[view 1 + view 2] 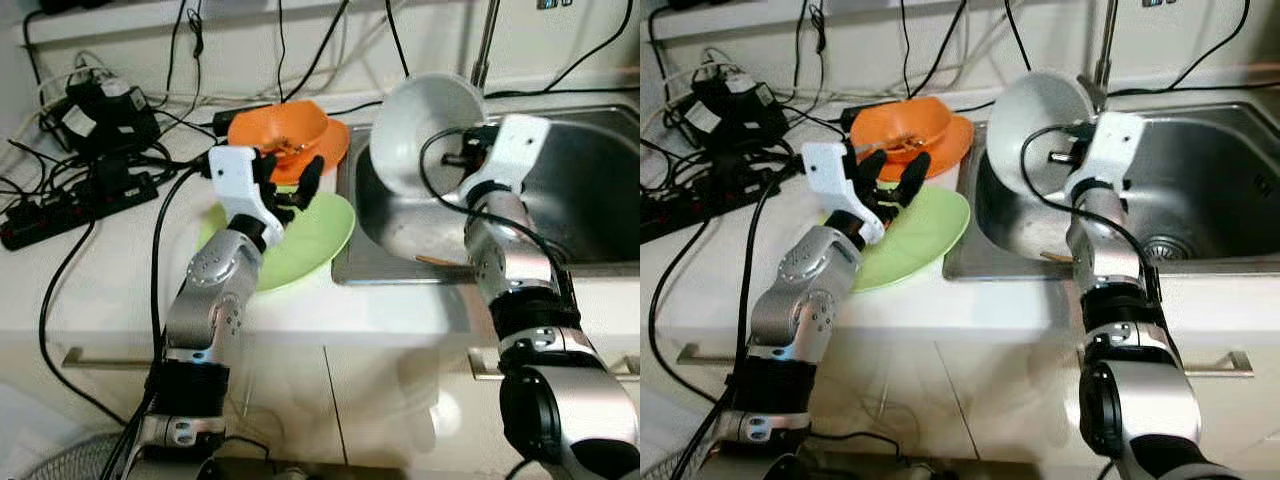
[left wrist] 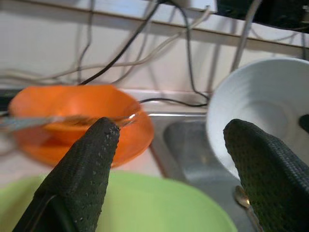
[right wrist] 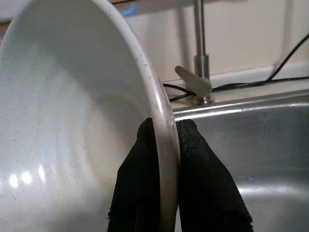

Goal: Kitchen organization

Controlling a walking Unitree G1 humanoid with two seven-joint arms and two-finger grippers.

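the right gripper [image 3: 166, 145] pinches the rim of a white bowl [image 1: 425, 130] between its two black fingers [image 3: 137, 188] and holds it tilted on edge above the steel sink [image 1: 590, 190], at about one o'clock in the head views, with the faucet [image 3: 199, 72] just behind it. the left gripper [image 1: 290, 180] hovers with its fingers spread wide over the green plate [image 1: 320, 240] on the counter [image 1: 110, 270] near the centre, holding nothing. an orange bowl [image 1: 285, 130] sits on an orange plate [image 1: 958, 140] at twelve o'clock just beyond it, and a power strip [image 1: 70, 205] with tangled cables lies at ten o'clock.
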